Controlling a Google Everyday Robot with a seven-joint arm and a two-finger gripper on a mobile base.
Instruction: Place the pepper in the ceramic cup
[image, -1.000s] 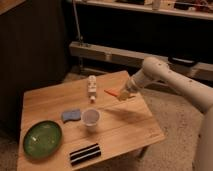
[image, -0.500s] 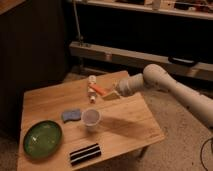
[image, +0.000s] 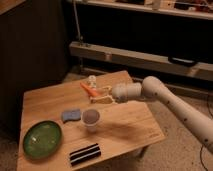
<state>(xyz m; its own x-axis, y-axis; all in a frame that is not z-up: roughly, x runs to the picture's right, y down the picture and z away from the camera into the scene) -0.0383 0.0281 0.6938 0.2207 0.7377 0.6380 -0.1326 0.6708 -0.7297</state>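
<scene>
Right now, in the camera view, my gripper (image: 98, 96) hangs above the wooden table (image: 135, 131), fingers closed on the pepper (image: 89, 90), which sits in the air just above and behind the ceramic cup (image: 91, 119).

Room around my pincer above the bench

My pincer (image: 98, 95) hangs over the middle of the bench (image: 135, 130), holding the pepper (image: 89, 90) up in the air. The ceramic cup (image: 91, 119) sits just below and in front, with open air above its rim. The blue sponge (image: 71, 115) is close to the cup's left side. The slim white bottle (image: 91, 80) stands right behind the pepper. The green plate (image: 42, 139) and the dark striped thing (image: 84, 153) are farther off, near the front.
</scene>
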